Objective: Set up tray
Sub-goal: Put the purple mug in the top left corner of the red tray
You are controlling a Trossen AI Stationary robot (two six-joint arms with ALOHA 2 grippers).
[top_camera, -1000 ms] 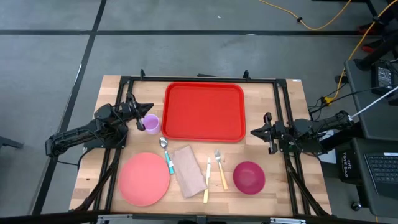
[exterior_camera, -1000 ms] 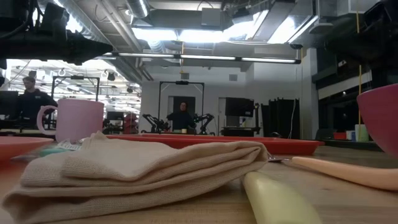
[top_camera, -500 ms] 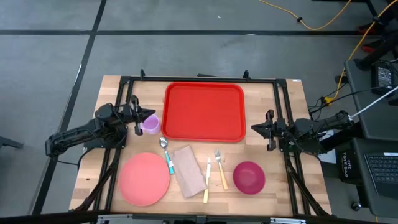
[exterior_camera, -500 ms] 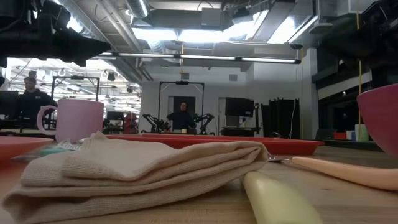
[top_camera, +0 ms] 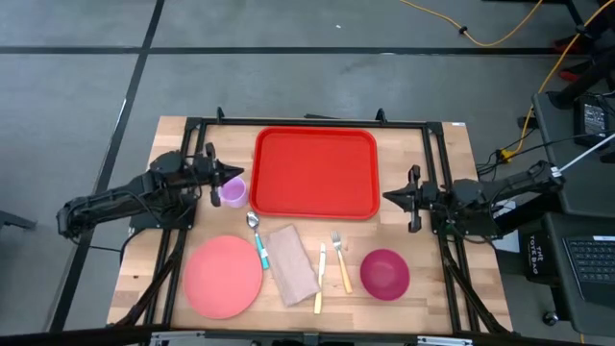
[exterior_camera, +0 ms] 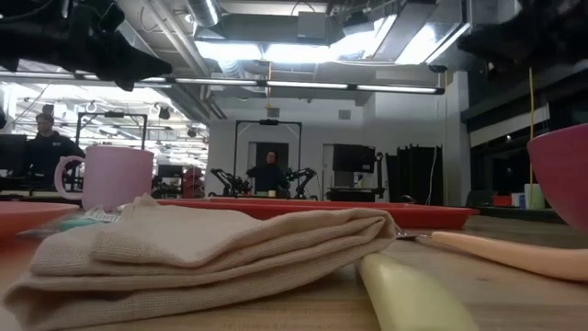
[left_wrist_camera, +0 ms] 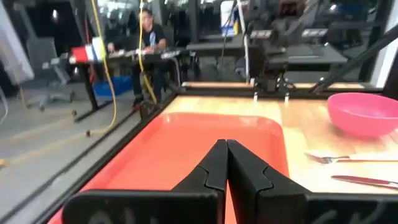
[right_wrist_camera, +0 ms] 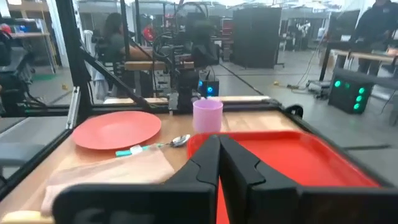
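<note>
The large bright red rectangular plastic tray with rounded corners and a raised rim lies bare at the far middle of the wooden table; nothing rests in it. My left gripper sits off the tray's left edge, just above the small lilac plastic cup, its fingers pressed together on nothing. My right gripper sits off the tray's right edge, near the front corner, likewise pinched closed and empty, fingers touching.

Nearer the table's front edge, left to right: a round salmon-pink plate; a metal spoon with a teal handle; a folded beige cloth napkin; a pale yellow knife; an orange-handled fork; a magenta bowl.

Compared with a second ago, the left fingers have stayed shut, the right narrowing slightly. The left arm has drawn back slightly toward its side of the table, and the right gripper has edged a little toward the tray. No object has shifted.

I judge that the task has not begun in substance: every item remains outside the tray. The closed, flanking grippers suggest a start pose; each must open before anything can be grasped.
</note>
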